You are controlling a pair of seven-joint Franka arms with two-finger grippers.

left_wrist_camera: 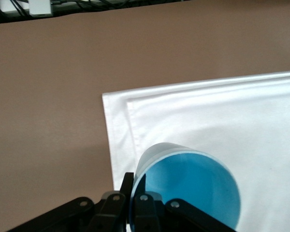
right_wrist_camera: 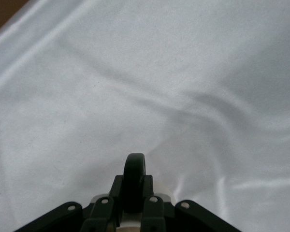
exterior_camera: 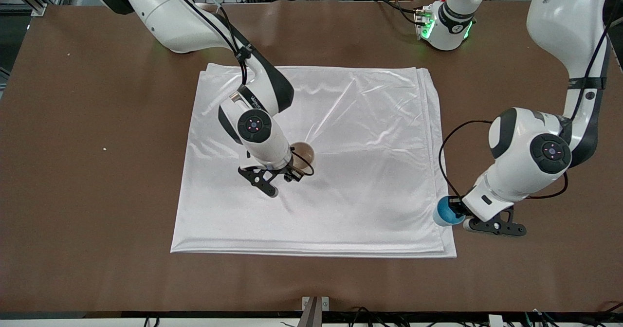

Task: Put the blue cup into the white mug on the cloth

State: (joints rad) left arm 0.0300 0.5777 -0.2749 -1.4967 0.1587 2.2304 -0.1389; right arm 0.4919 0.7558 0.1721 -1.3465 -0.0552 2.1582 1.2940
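My right claw (exterior_camera: 277,177) sits low over the middle of the cloth (exterior_camera: 350,122), closed on the black loop handle (right_wrist_camera: 134,181) of the white mug (exterior_camera: 304,155); the right wrist view shows the handle pinched between the fingers. The mug appears upright above the cloth with its mouth open upward. Risk one: a handle-only grip is narrow, so any tug may twist or tip the mug, and the shiny fabric beneath could let it slide once set down.

My left claw (exterior_camera: 462,215) hangs over the cloth's corner at the left arm's end of the desk (exterior_camera: 97,195), closed on the wall of the blue cup (exterior_camera: 448,211). In the left wrist view, the cup (left_wrist_camera: 188,188) is held at its rim, one finger inside. Risk two: the cup is only slightly narrower than the mug, so poor centring may catch the mug's rim and knock it over. Risk three: my two arms may crowd each other above the mug.
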